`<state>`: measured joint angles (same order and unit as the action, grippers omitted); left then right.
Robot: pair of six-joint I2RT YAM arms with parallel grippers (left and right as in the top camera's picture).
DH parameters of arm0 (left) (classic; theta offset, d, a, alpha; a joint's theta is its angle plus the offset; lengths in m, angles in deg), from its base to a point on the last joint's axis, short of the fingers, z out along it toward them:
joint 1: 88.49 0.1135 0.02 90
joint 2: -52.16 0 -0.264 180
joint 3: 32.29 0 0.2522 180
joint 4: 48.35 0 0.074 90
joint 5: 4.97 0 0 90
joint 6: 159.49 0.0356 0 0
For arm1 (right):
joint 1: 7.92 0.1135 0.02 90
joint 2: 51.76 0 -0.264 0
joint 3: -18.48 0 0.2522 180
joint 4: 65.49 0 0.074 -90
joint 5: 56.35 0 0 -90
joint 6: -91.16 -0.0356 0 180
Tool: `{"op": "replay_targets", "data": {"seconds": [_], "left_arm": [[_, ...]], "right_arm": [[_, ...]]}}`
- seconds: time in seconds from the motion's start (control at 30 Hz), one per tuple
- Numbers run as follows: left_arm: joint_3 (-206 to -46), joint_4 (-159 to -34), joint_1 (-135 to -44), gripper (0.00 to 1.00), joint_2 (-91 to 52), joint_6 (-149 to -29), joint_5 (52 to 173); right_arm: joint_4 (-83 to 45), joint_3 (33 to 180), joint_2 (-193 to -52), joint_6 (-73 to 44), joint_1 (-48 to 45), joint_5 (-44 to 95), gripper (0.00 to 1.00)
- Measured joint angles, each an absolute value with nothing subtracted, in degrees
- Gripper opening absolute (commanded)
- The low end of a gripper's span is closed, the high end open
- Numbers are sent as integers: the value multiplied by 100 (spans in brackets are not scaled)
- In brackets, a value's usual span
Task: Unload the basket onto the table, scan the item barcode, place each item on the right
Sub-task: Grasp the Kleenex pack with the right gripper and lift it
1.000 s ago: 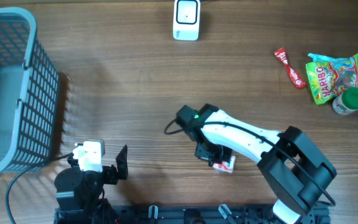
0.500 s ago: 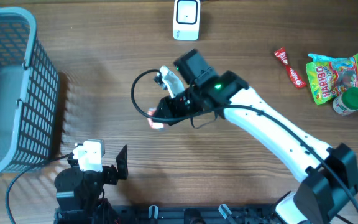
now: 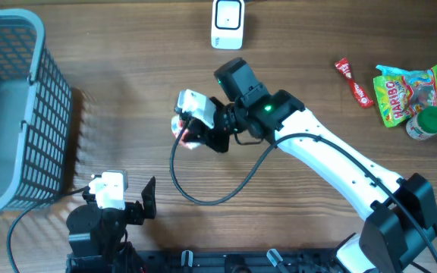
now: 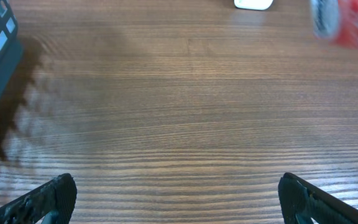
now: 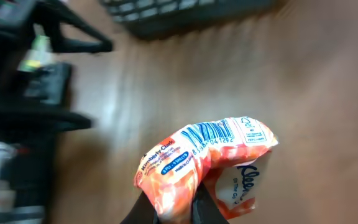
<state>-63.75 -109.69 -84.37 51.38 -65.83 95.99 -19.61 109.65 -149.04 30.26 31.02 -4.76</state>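
**A:** Orange and white, that packet point(image 5: 207, 155). Where is it?

**B:** Off the table point(image 3: 127, 83), left of centre in the overhead frame, clamped in the right gripper point(image 3: 197, 133). The jaws are clenched on its lower end. In the right wrist view it rises out of them from the bottom of the frame.

**A:** And the barcode point(image 5: 207, 132)?

**B:** A blue strip on the packet's upper part, facing the wrist camera. The packet's long axis leans from lower left to upper right in that view.

**A:** Which way does the scanner point(image 3: 227, 24) lie from it?

**B:** At the top centre of the overhead frame, above the packet and a little to its right, well apart from it. I judge that the coming move turns on that: carry the packet toward the top edge and turn the printed face to the scanner's window.

**A:** Could the left gripper point(image 4: 178, 198) help?

**B:** Hardly. It sits at the bottom left of the overhead frame with its jaws spread wide on nothing. The right arm is much nearer.
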Motion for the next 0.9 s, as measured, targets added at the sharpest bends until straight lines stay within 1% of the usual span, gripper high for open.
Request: {"op": "replay_targets", "data": {"seconds": [0.1, 0.27, 0.5, 0.63, 0.73, 0.83, 0.9], "left_arm": [[-6375, -10971, -8437, 100, 5136, -6583, 9599], [-6375, -10969, -8437, 100, 5136, -6583, 9599], [-6375, -10969, -8437, 100, 5136, -6583, 9599], [-6375, -10969, -8437, 100, 5136, -6583, 9599], [-6375, -10969, -8437, 100, 5136, -6583, 9599], [-6375, -10969, -8437, 100, 5136, -6583, 9599], [-6375, -10969, -8437, 100, 5136, -6583, 9599]], "right_arm": [[-2606, 10956, -14906, 3706, 3102, -246, 4], [-3294, 10954, -14904, 4265, 3102, -120, 4], [-3290, 10954, -14904, 4499, 3102, -78, 4], [-3290, 10954, -14904, 4364, 3102, -78, 4], [-3272, 10954, -14904, 3437, 3102, -107, 4], [-3067, 10954, -14904, 1505, 3102, -238, 4], [-2745, 10954, -14904, -320, 3104, -253, 4]]}}
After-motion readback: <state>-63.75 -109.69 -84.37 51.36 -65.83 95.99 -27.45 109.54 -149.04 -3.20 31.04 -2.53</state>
